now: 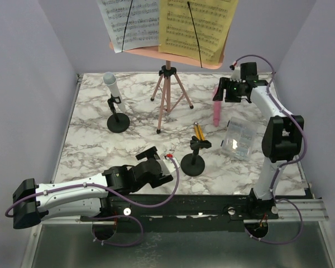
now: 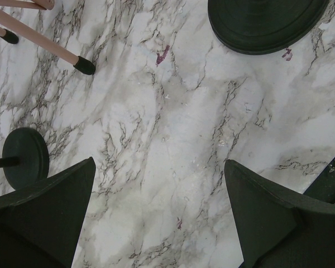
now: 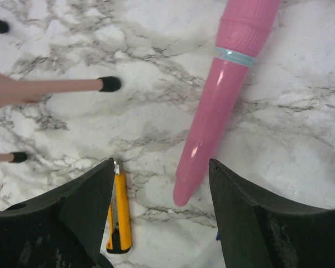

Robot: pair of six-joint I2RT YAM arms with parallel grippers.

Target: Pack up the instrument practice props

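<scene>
The pink music rack on its pink tripod stands at the back, holding a white page and a yellow page. A grey-white microphone sits in the left black mount. The second mount stands mid-table. The pink microphone lies on the table; in the right wrist view its tail points between the fingers. My right gripper is open above it, not touching. My left gripper is open and empty over bare marble.
A yellow-and-black cutter sits by the top of the second mount. A clear plastic box lies at the right. The left wrist view shows a mount base, another base and a tripod leg.
</scene>
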